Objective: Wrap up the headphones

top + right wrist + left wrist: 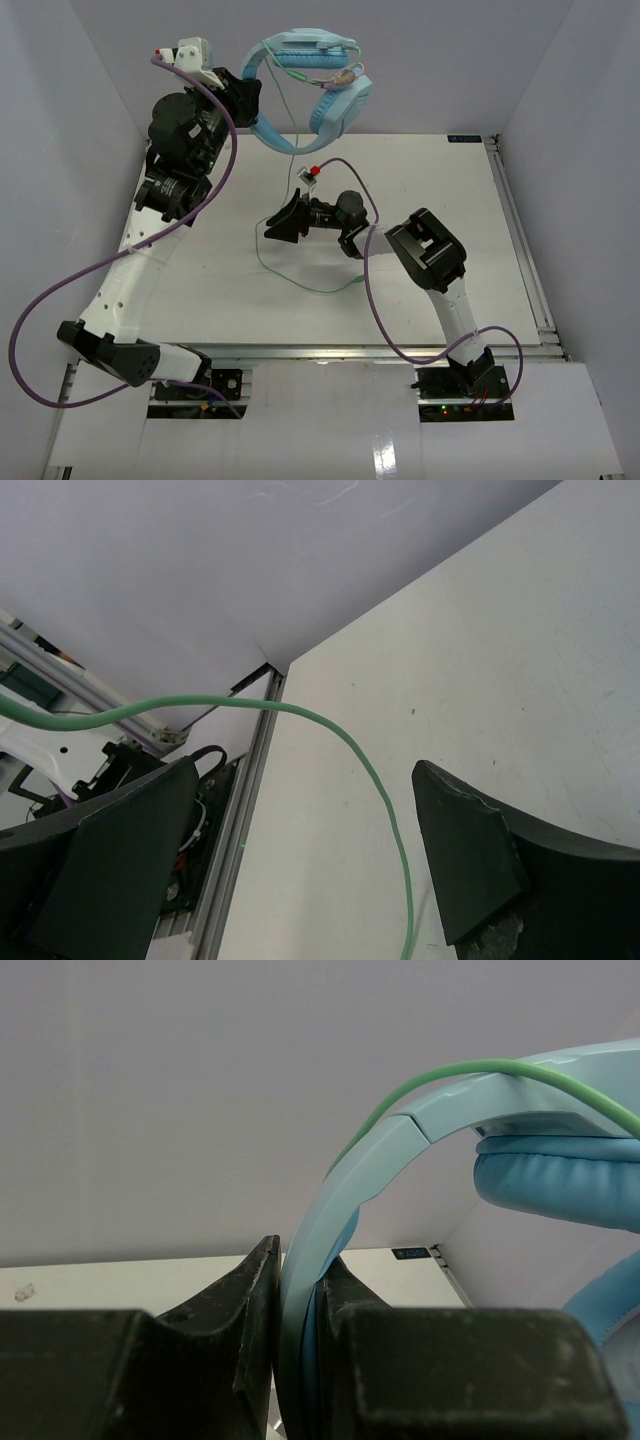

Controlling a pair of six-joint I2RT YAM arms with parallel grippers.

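Note:
The light blue headphones [318, 85] hang in the air at the back of the table, held up by my left gripper [250, 100], which is shut on the headband [340, 1200]. A pale green cable [290, 170] is wound over the headband and drops from it to the table, where it loops to a loose end [335, 290]. My right gripper [283, 222] is open and low over the table, pointing left. In the right wrist view the cable [370, 770] passes between its spread fingers without touching them.
The white table [440, 200] has a metal rail along its right and near edges. Thick purple robot cables [365, 270] trail from both arms. Grey walls close in the back and sides.

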